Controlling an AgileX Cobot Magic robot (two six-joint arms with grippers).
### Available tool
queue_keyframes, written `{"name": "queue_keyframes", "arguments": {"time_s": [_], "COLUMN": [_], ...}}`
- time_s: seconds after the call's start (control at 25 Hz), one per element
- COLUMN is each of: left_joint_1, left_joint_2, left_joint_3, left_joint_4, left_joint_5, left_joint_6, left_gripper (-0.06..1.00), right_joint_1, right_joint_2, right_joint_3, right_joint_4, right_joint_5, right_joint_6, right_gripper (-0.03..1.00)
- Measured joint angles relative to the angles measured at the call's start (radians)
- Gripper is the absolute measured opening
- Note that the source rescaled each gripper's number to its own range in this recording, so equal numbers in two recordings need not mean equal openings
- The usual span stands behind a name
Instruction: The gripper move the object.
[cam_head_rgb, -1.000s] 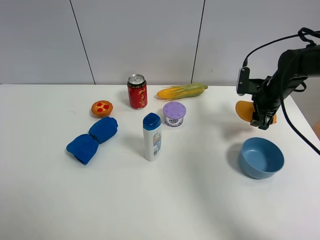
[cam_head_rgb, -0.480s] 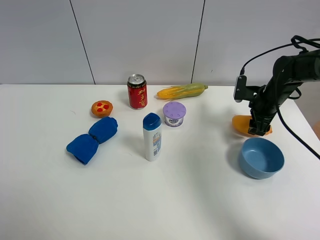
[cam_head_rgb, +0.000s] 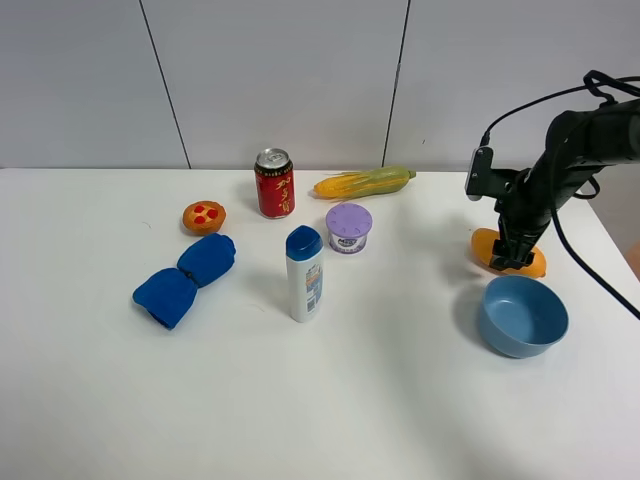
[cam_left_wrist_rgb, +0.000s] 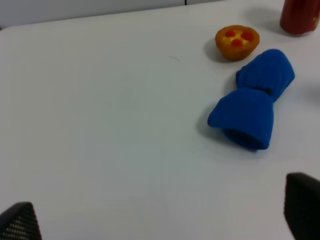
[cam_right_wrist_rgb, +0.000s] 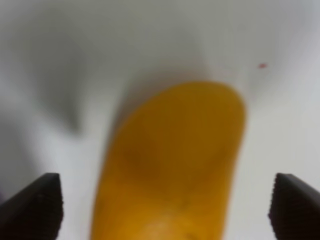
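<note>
The orange-yellow mango (cam_head_rgb: 484, 246) lies on the white table at the right, just behind the blue bowl (cam_head_rgb: 522, 316). My right gripper (cam_head_rgb: 513, 258) points down over the mango's middle. In the right wrist view the mango (cam_right_wrist_rgb: 175, 150) fills the space between the two fingertips, which stand wide apart and clear of it, so the right gripper (cam_right_wrist_rgb: 165, 205) is open. My left gripper (cam_left_wrist_rgb: 160, 217) is open and empty above bare table; it is out of the exterior high view.
On the table stand a red can (cam_head_rgb: 274, 183), a corn cob (cam_head_rgb: 363, 183), a purple-lidded cup (cam_head_rgb: 348, 228), a white bottle (cam_head_rgb: 304, 273), a blue cloth (cam_head_rgb: 185, 280) and a small tart (cam_head_rgb: 204, 216). The left wrist view shows the tart (cam_left_wrist_rgb: 237, 41) and cloth (cam_left_wrist_rgb: 252, 107).
The right gripper came down with the mango from above the table, moving slightly towards the bowl. The mango now rests on the table and the fingers stand apart.
</note>
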Motion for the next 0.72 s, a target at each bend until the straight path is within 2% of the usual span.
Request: {"name": "queue_keyframes", "arguments": {"time_s": [0.04, 0.16, 0.28, 0.44, 0.6, 0.72], "left_joint_1": [0.0, 0.0, 0.0, 0.0, 0.0, 0.0], "left_joint_2": [0.0, 0.0, 0.0, 0.0, 0.0, 0.0], "left_joint_3": [0.0, 0.0, 0.0, 0.0, 0.0, 0.0], "left_joint_4": [0.0, 0.0, 0.0, 0.0, 0.0, 0.0], "left_joint_5": [0.0, 0.0, 0.0, 0.0, 0.0, 0.0], "left_joint_6": [0.0, 0.0, 0.0, 0.0, 0.0, 0.0], "left_gripper": [1.0, 1.0, 1.0, 1.0, 1.0, 1.0], "right_joint_1": [0.0, 0.0, 0.0, 0.0, 0.0, 0.0], "right_joint_2": [-0.014, -0.072, -0.16, -0.322, -0.512, -0.655], "right_joint_3": [0.0, 0.0, 0.0, 0.0, 0.0, 0.0], "right_joint_4": [0.0, 0.001, 0.017, 0.073, 0.143, 0.213], "right_joint_5": [-0.022, -0.095, -0.131, -0.134, -0.093, 0.009], "right_joint_6": [0.01, 0.042, 0.048, 0.056, 0.056, 0.056], "right_gripper": [0.72, 0.78, 0.79, 0.79, 0.79, 0.79]}}
